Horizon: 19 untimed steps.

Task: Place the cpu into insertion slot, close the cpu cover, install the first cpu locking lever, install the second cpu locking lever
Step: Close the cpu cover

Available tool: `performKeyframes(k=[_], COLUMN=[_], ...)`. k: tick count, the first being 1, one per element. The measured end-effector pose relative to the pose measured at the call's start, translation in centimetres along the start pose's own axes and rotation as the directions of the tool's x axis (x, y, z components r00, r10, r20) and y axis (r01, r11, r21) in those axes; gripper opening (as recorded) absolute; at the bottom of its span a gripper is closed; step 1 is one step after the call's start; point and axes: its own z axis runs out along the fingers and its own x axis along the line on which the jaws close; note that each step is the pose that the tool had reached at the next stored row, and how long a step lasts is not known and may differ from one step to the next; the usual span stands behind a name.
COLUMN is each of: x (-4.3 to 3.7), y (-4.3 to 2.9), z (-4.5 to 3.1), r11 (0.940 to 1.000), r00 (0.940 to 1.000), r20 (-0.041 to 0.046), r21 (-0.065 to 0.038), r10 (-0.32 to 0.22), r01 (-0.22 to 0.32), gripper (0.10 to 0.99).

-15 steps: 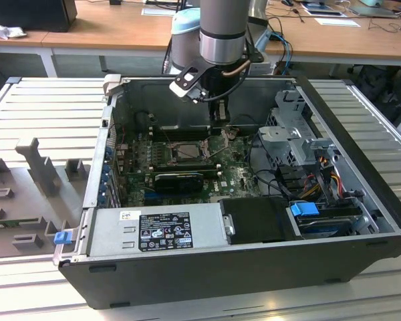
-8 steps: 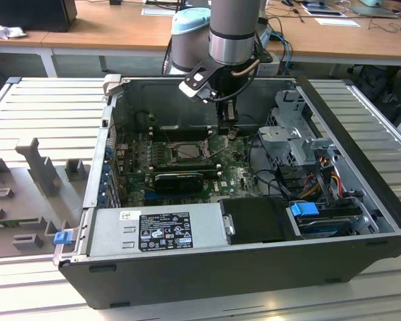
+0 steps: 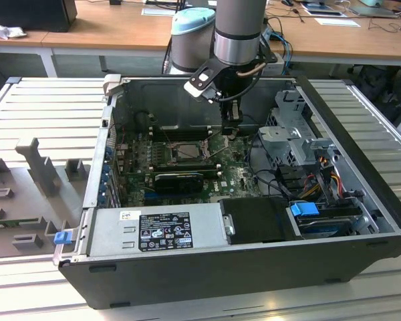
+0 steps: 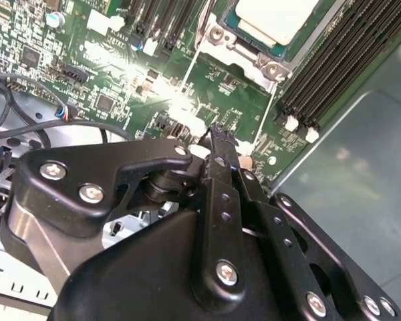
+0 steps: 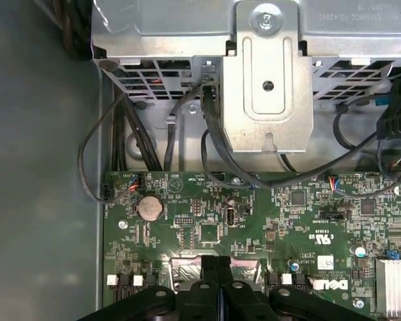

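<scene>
Apparently the cpu is sitting in its socket, and the gripper is hovering beside it

Inside the open computer case [image 3: 220,274], the gripper [image 3: 231,127] is hanging over the green board [image 5: 187,200], just beside the insertion slot [image 3: 186,151], toward the exterior view's right. It is not touching the socket. In both wrist views the fingers [image 5: 209,271] are pressing together, and I am seeing nothing between them (the tips are dark, so a very thin part could be escaping me).

In the second wrist view the cpu [image 4: 275,15] is lying flat in the socket, its pale metal top facing up. The cpu cover [image 4: 244,48] is appearing to lie down around it as a metal frame, near the long black memory slots [image 4: 334,60]. A thin bright rod [image 4: 196,67] is running away from one corner of the frame. I am judging it to be a locking lever, but whether it is latched I cannot tell.

About handling, I am judging the chip to be light, stiff and thin, with a smooth top that is offering little friction. Its under side is fragile, and the pins below are bending easily, so the right hold is on two opposite edges, keeping it level. The cover is thin stiff sheet turning on its hinge. The lever is springy wire, asking for a push near its free end.
</scene>
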Motion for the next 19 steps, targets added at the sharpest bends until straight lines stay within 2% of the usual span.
performKeyframes(k=[10,14,19], x=[0.0,0.01,-0.01], y=[1.1,1.93,2.33], z=[0.07,0.22,1.15], r11=[1.0,1.0,1.0], r00=[1.0,1.0,1.0], r20=[0.0,0.0,0.0], r21=[0.0,0.0,0.001], r10=[0.0,0.0,0.0], r01=[0.0,0.0,0.0], gripper=[0.106,0.106,0.106])
